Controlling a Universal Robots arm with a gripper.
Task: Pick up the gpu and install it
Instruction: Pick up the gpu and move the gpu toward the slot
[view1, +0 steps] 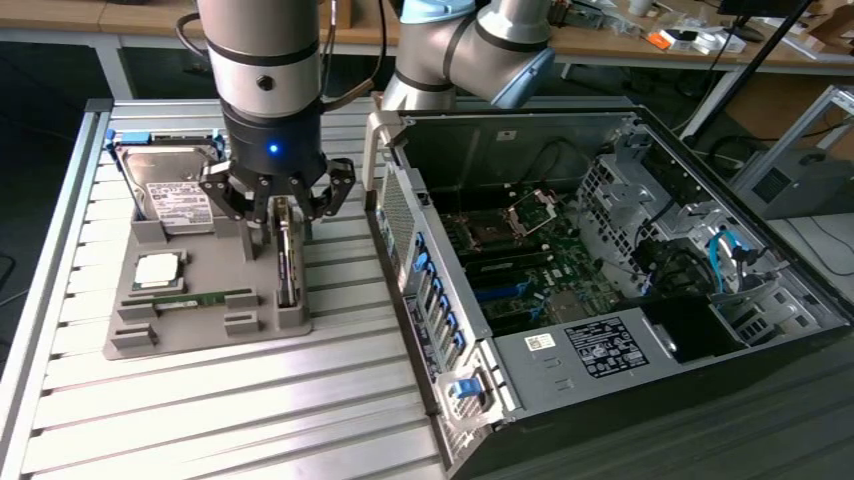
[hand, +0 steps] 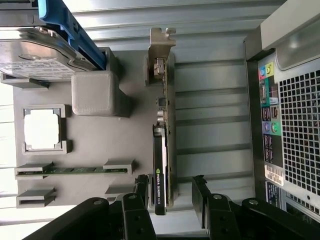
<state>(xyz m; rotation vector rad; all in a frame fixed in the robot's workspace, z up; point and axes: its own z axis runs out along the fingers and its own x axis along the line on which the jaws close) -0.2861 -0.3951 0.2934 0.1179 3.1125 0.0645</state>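
The arm (view1: 461, 50) bent at a joint high in the exterior view. Its last link (view1: 267, 70), a silver and black column, hung straight down. A small blue light (view1: 274, 150) glowed on the black wrist (view1: 274, 125) below the link. Under the wrist the gripper (view1: 284, 222) pointed straight down, its jaws spread wide. In the wrist view its two dark fingers (hand: 200, 192) stood parallel and well apart, with black linkages (hand: 100, 220) fanning out behind them towards the gripper's body.
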